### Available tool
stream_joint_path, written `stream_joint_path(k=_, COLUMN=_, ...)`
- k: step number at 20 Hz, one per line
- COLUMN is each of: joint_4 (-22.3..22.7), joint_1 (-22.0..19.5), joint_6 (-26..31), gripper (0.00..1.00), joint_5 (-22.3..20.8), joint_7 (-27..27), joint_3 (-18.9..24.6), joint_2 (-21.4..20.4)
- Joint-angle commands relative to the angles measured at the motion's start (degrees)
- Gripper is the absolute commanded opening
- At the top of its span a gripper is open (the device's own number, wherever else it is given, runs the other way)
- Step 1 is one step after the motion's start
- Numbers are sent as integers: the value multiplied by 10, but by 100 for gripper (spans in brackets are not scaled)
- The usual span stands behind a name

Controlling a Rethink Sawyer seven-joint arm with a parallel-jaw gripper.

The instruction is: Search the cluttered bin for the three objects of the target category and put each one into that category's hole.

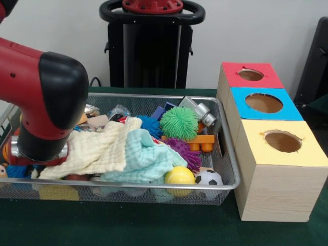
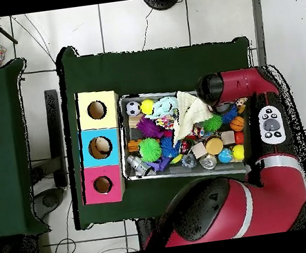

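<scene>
The silver wire-mesh bin (image 1: 229,159) is full of toys; it also shows in the overhead view (image 2: 190,174). My red and black arm (image 1: 46,97) hangs over its left end, wrist (image 2: 213,86) over the toys. The gripper is hidden beneath the wrist in both views. A small tan plush toy (image 2: 242,102) lies beside the wrist, and a sliver of it shows at the picture's left edge (image 1: 2,171). No other plush toy shows. The red-topped box's small round hole (image 1: 250,75) is at the far right, but at the left in the overhead view (image 2: 102,185).
A cream cloth (image 1: 97,148) and a mint cloth (image 1: 146,159) cover the bin's middle. A green spiky ball (image 1: 179,123), a purple spiky ball (image 1: 184,151), a yellow ball (image 1: 179,176) and a soccer ball (image 1: 208,178) lie at its right. The blue-topped box (image 1: 287,105) and the yellow-topped box (image 1: 307,154) stand nearer.
</scene>
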Motion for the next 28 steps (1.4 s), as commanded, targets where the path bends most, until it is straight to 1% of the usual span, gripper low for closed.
stream_joint_path(k=1, joint_4=52, joint_1=-34, joint_6=85, gripper=0, joint_5=6, joint_7=-185, joint_3=12, joint_2=-17)
stream_joint_path(k=3, joint_4=73, joint_1=-41, joint_6=122, gripper=0, joint_5=33, joint_7=-202, joint_3=18, joint_2=-67)
stream_joint_path(k=4, joint_4=84, joint_1=-45, joint_6=135, gripper=0, joint_5=48, joint_7=-201, joint_3=22, joint_2=-87)
stream_joint_path(k=6, joint_4=122, joint_1=-59, joint_6=142, gripper=0, joint_5=87, joint_7=-180, joint_3=37, joint_2=-123)
stream_joint_path(k=8, joint_4=148, joint_1=-66, joint_6=147, gripper=0, joint_5=110, joint_7=-165, joint_3=43, joint_2=-152)
stream_joint_path(k=11, joint_4=176, joint_1=-69, joint_6=145, gripper=0, joint_5=121, joint_7=-154, joint_3=42, joint_2=-187)
stream_joint_path(k=19, joint_4=243, joint_1=-67, joint_6=134, gripper=0, joint_5=142, joint_7=-120, joint_3=43, joint_2=-258)
stream_joint_path(k=21, joint_4=254, joint_1=-68, joint_6=124, gripper=0, joint_5=147, joint_7=-110, joint_3=45, joint_2=-265)
stream_joint_path(k=22, joint_4=266, joint_1=-69, joint_6=114, gripper=0, joint_5=151, joint_7=-101, joint_3=46, joint_2=-271)
stream_joint_path(k=23, joint_4=282, joint_1=-73, joint_6=91, gripper=0, joint_5=161, joint_7=-84, joint_3=50, joint_2=-276)
stream_joint_path(k=27, joint_4=304, joint_1=-74, joint_6=56, gripper=0, joint_5=165, joint_7=-64, joint_3=51, joint_2=-277)
stream_joint_path(k=28, joint_4=315, joint_1=-78, joint_6=40, gripper=0, joint_5=171, joint_7=-56, joint_3=54, joint_2=-280)
